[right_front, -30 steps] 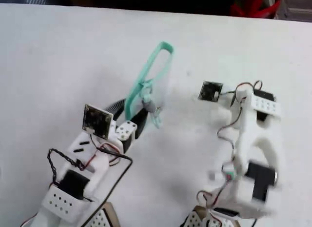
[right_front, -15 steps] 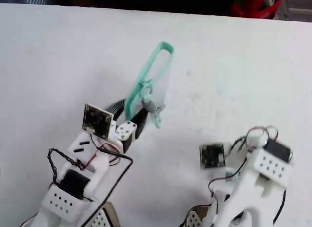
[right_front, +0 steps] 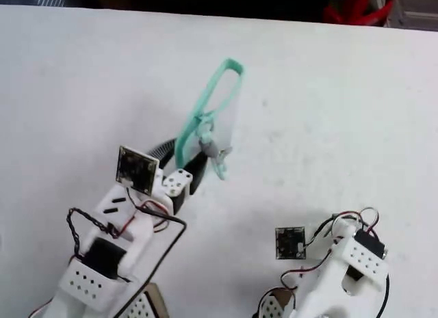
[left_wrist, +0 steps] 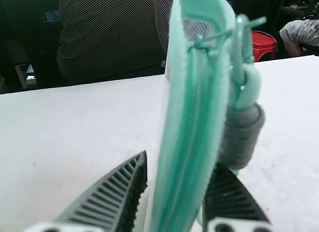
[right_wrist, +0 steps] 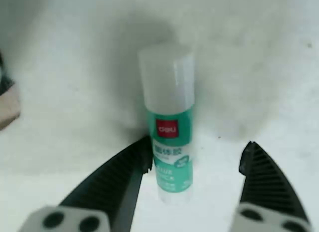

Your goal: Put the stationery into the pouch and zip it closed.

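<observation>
pouch (left_wrist: 192,117) in left fingers (left_wrist: 112,197), glue stick (right_wrist: 169,122)

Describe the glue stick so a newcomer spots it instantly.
On the white table, look between the open fingers of the right pincer. The glue stick sits there: a cylinder with a frosted cap and a green-and-white label, unlike the flat teal-zippered pouch.

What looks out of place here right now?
The pouch stands on edge, held in the left gripper, and its zip looks open, though the glue stick lies outside it on the table, between the open fingers of the right gripper.
</observation>
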Robot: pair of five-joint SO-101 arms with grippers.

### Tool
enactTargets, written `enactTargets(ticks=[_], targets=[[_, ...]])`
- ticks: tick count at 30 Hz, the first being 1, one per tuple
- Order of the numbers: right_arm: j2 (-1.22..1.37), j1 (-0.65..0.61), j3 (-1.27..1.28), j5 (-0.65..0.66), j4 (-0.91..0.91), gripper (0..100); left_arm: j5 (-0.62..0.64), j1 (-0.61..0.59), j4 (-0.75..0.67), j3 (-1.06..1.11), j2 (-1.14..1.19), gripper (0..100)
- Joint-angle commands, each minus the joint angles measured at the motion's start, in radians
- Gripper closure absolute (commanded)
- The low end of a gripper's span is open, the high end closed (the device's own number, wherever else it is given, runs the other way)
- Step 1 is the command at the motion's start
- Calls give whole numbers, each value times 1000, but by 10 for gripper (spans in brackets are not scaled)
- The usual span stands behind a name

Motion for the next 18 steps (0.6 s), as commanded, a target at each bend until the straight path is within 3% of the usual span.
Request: enactTargets(ticks=[1,6,10,12,14,18], targets=[[5,-76,15,8,-38,726,8,1,2,-11,-5,831],[-2,-171,52,-23,-36,766,8,1,3,-11,-4,831],[-2,-243,20,-166,-41,998,8,1,3,-11,-4,831],[-2,-254,-25,-252,-33,947,8,1,3,-11,-4,831],[-4,-259,-98,-311,5,986,8,1,3,-12,-5,831],[1,-268,-379,-416,226,978,8,1,3,-12,-5,831]])
